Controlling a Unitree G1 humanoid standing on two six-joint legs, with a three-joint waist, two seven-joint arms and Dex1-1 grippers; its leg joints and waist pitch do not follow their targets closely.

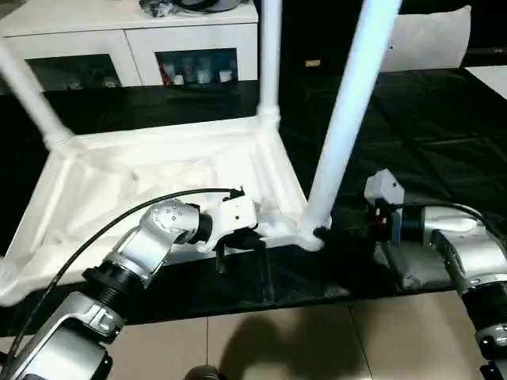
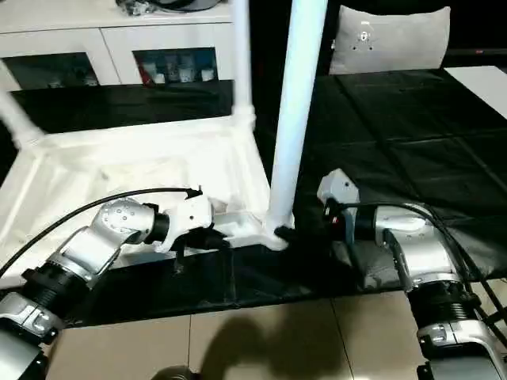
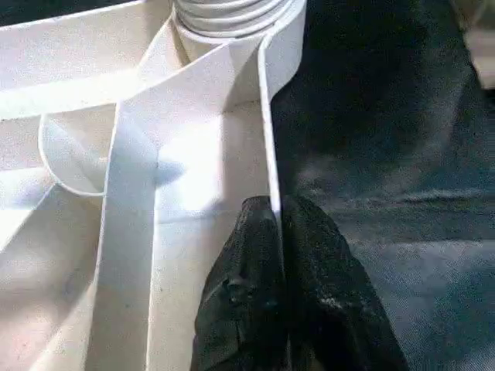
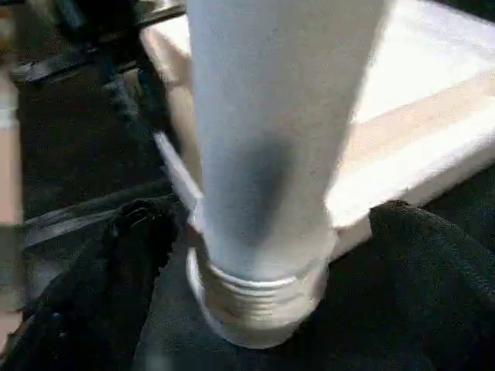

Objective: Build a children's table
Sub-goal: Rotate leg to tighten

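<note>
Small white plastic children's table [image 1: 158, 182] lies upside down on black-covered counter [image 1: 428, 127]. Left tool [image 3: 280, 232] pinches its thin rim; right tool [image 4: 255, 255] straddles near corner leg [image 1: 348, 119], contact unclear. Judged light, stiff, slippery; grip low near socket.

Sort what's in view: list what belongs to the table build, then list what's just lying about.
Part of the job:
table top, upside down
near leg at its corner socket
far leg
left gripper, pinching the top's rim
right gripper, around the near leg

Lying about:
white cabinet
grey cushion
</note>
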